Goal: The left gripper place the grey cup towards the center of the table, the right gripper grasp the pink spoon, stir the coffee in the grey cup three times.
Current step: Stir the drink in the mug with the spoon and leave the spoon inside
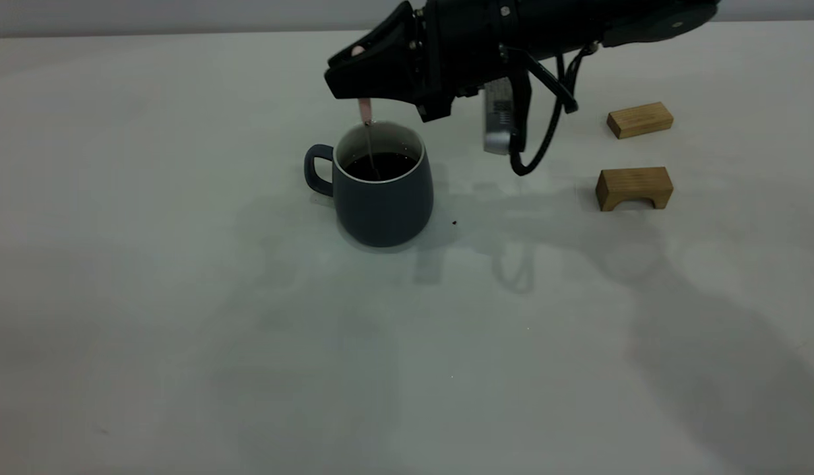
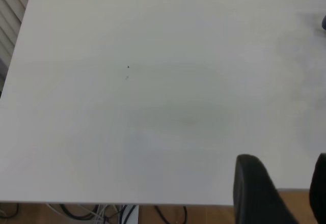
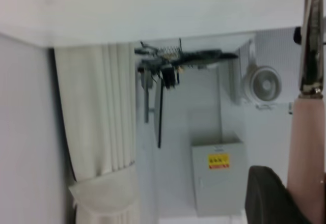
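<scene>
The grey cup (image 1: 383,198) stands upright near the middle of the table (image 1: 183,330), its handle pointing left, with dark coffee (image 1: 380,166) inside. Just above the cup's rim, my right gripper (image 1: 355,74) is shut on the pink spoon (image 1: 365,109). The spoon hangs upright, and its thin metal neck dips into the coffee. In the right wrist view the pink spoon (image 3: 305,147) runs beside one black finger (image 3: 267,196). My left gripper (image 2: 285,159) is out of the exterior view. It is open with nothing in it, over the bare table (image 2: 153,107) near its edge.
Two wooden blocks lie to the right of the cup: a plain one (image 1: 640,119) farther back and an arched one (image 1: 634,187) nearer. A tiny dark speck (image 1: 454,223) sits just right of the cup. Cables (image 2: 102,213) hang beyond the table edge.
</scene>
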Available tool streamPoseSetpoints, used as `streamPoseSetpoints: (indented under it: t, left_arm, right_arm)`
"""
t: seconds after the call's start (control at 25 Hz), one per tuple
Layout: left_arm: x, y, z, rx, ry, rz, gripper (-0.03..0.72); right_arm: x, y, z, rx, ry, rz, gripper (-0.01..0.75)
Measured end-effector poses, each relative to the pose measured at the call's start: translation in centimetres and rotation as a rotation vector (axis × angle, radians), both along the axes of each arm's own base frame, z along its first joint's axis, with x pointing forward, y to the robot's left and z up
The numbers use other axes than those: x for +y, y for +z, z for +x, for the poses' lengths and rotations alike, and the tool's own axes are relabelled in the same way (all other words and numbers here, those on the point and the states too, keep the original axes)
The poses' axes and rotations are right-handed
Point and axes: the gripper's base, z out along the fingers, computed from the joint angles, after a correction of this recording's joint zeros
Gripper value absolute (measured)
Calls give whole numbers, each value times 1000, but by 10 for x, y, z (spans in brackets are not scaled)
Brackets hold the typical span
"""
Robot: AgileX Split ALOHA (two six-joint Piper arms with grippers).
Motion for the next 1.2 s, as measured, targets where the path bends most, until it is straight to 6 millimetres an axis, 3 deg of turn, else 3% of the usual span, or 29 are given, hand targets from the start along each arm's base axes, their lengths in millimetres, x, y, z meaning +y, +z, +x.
streamPoseSetpoints:
  t: [0.16, 0.32, 0.6, 0.92, 1.2]
  left_arm:
    - [0, 0, 0, 0, 0, 0, 337]
    - [0, 0, 0, 0, 0, 0, 337]
    - [0, 0, 0, 0, 0, 0, 337]
    - [0, 0, 0, -1, 0, 0, 337]
    - [0, 0, 0, -1, 0, 0, 337]
  right_arm:
    - [1, -10, 6, -66, 20, -13, 128]
    - [-11, -12, 11, -68, 6, -26, 128]
    - [-16, -11, 8, 181, -16, 23, 128]
    - [-4, -7, 13, -38, -6, 0, 128]
    - [-22, -8, 19, -16, -15, -3, 128]
